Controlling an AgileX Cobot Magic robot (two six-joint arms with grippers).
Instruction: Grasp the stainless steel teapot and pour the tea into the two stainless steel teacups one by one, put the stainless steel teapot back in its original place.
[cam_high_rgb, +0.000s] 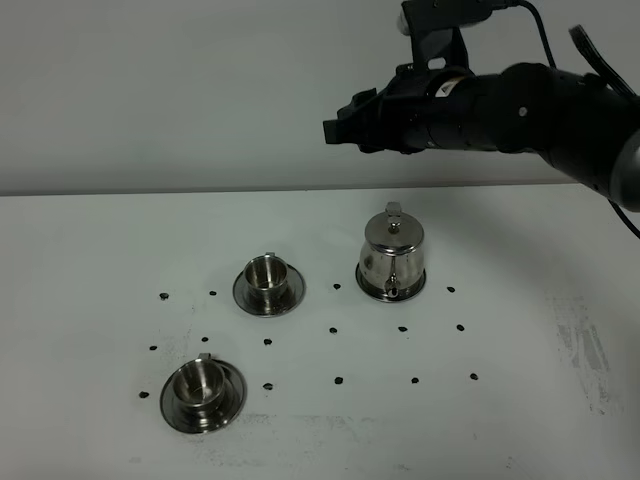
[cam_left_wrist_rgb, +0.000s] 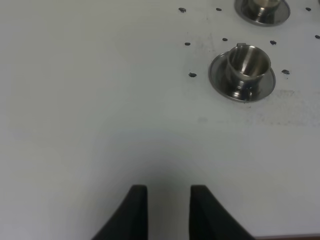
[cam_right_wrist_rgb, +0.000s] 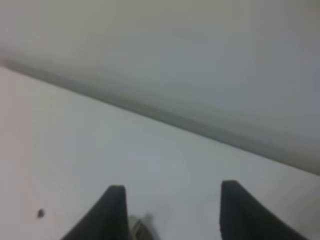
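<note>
The stainless steel teapot (cam_high_rgb: 391, 255) stands upright with its lid on, so we cannot see what it holds. It sits on its small saucer (cam_high_rgb: 419, 284), of which only a thin rim shows around the base, and its spout points toward the near edge of the table (cam_high_rgb: 520, 340).

To its left is the far teacup (cam_high_rgb: 266, 272) on its own saucer (cam_high_rgb: 243, 294). The near teacup (cam_high_rgb: 201, 382) on its saucer (cam_high_rgb: 233, 398) lies closer to the front edge. Both are well apart from the teapot. Small black marks (cam_high_rgb: 333, 329) dot the table among them.

The right gripper (cam_high_rgb: 340, 126) hangs high above the table, up and to the left of the teapot, touching nothing. From the high camera we cannot judge its opening. In the right wrist view the right gripper (cam_right_wrist_rgb: 170, 212) shows two dark fingers (cam_right_wrist_rgb: 114, 212) spread wide with nothing held. That view is blurred. A small pale shape sits at the lower edge between the fingers, and we cannot tell what it is.

The left arm is out of the high view. Its wrist camera shows the left gripper (cam_left_wrist_rgb: 168, 210) with a modest gap between its fingers (cam_left_wrist_rgb: 134, 210), empty, over bare table. The near teacup (cam_left_wrist_rgb: 248, 62) is well ahead of it, its inside showing only steel reflections. The far teacup (cam_left_wrist_rgb: 262, 7) is cut off by the frame edge.
</note>
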